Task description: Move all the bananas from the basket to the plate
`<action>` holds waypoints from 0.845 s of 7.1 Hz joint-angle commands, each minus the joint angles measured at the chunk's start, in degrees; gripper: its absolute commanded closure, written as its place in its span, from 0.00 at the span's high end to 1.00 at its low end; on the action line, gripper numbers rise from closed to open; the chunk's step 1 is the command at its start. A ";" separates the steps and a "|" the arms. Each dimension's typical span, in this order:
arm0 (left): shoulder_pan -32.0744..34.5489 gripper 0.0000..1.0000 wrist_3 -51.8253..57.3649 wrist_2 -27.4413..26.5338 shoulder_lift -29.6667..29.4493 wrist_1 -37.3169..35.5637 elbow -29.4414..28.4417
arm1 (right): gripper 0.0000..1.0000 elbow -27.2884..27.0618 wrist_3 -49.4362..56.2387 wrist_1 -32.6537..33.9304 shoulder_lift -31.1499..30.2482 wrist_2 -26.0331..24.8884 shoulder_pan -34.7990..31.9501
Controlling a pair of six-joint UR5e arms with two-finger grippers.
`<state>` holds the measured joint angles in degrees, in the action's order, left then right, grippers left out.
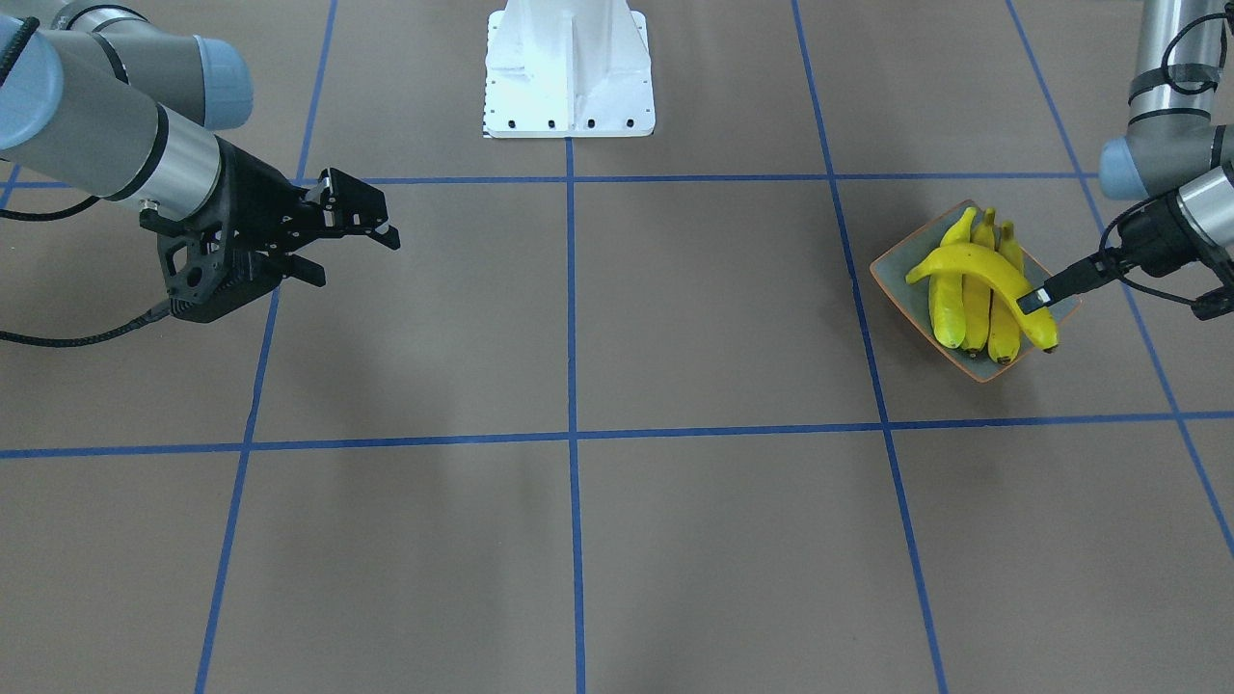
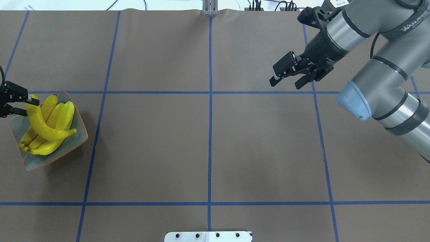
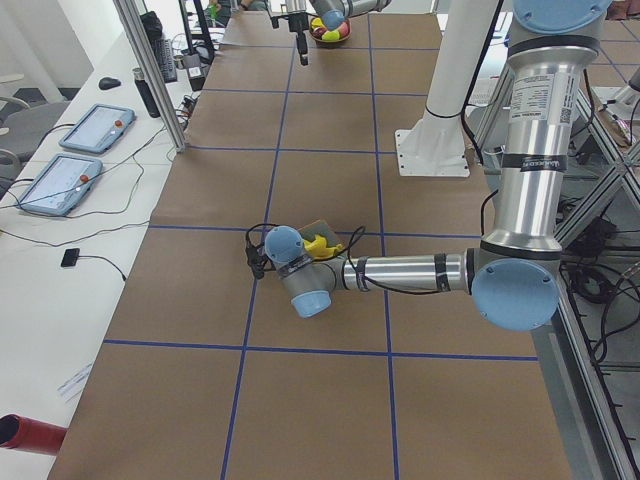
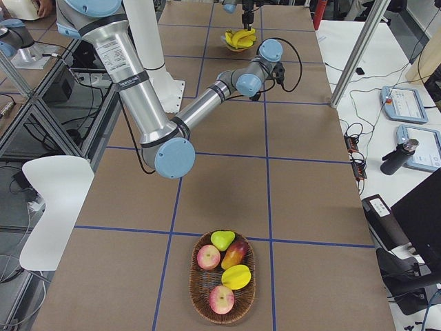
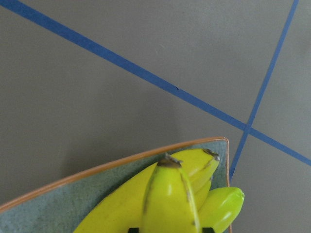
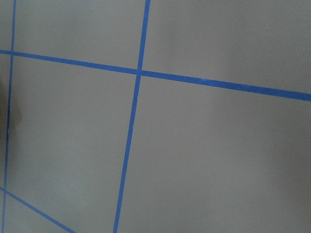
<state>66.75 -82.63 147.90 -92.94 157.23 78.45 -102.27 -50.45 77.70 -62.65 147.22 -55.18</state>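
— checking the left gripper (image 2: pixel 29 106): what has it got?

— its jaws stand either side of one end of the top banana (image 2: pixel 43 129), part open in the left wrist view. judged a let-go under way. that banana lies crosswise over three others, which lie side by side along the plate (image 2: pixel 20 125). all four bananas (image 2: pixel 50 134) are on the plate, at the left end of the table (image 2: pixel 208 151).

— and the relation the next move turns on?

— the top banana's long axis runs away from the left gripper, out across the pile, with its far tip past the outermost banana. the left arm is on it. the right gripper (image 2: pixel 287 76) hangs well apart, jaws parted, nothing in them. judged: only the rest of the let-go and the retreat are left to do.

— differences between views?

— the exterior right view gives the clear look at the basket (image 4: pixel 193 286): wicker, other fruit (image 4: pixel 222 300) inside, no banana in it. the overhead misses it entirely. only the wrist view gives a close look at the jaws.
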 commanded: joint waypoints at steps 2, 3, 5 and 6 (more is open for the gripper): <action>0.13 0.99 0.01 -0.25 0.04 0.00 0.30 | 1.00 -1.35 0.00 0.09 -0.72 0.34 -0.80; 1.35 0.99 0.45 -0.16 -0.04 0.00 0.30 | 1.00 -1.27 0.00 0.09 -0.80 0.08 -2.11; 7.49 0.99 1.41 0.54 -1.01 0.00 0.65 | 1.00 -1.53 -0.09 0.35 -2.46 -1.06 -7.45; 10.91 0.99 7.68 0.11 -1.10 -0.87 0.22 | 1.00 -1.61 -0.09 0.35 -4.22 -2.28 -10.44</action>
<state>73.93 -79.85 148.26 -93.82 157.02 78.89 -103.78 -50.53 78.02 -65.06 146.11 -62.15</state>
